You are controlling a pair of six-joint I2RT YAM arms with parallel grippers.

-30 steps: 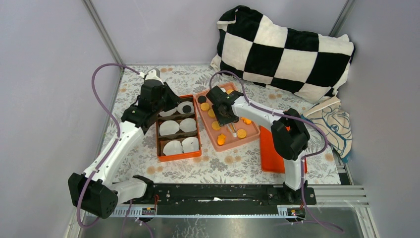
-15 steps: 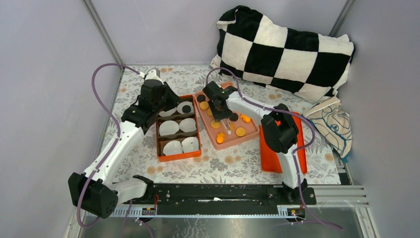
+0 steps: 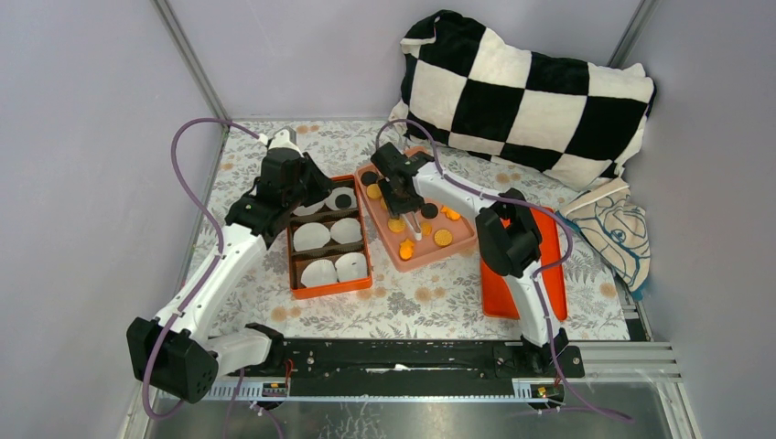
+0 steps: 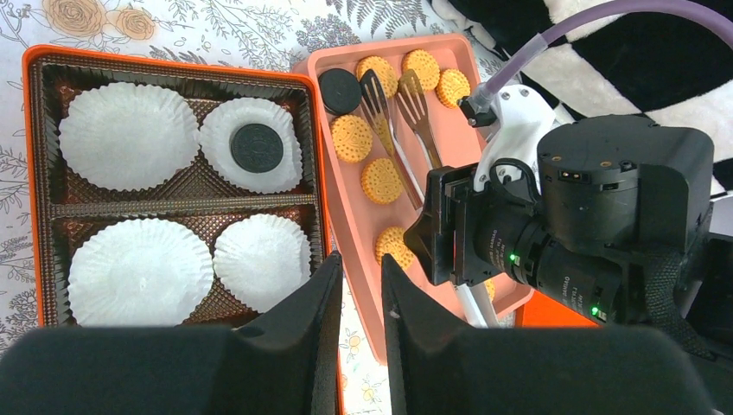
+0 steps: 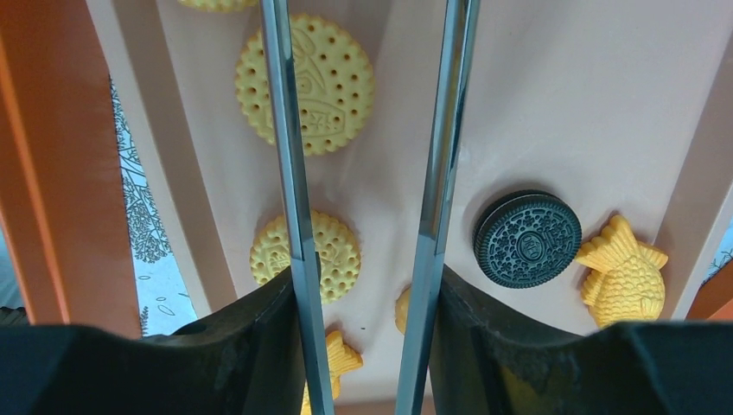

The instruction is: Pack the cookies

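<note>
Cookies (image 5: 304, 82) bear unreadable embossing; right tool (image 5: 365, 290) grips tongs (image 5: 290, 173), left tool (image 4: 360, 266) slightly parted.

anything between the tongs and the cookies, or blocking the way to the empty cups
Nothing visible under the tongs in the right gripper: they hang over cookies on the pink tray. The paper cups in the orange box lie uncovered; only the left gripper hangs over one end of it.
</note>
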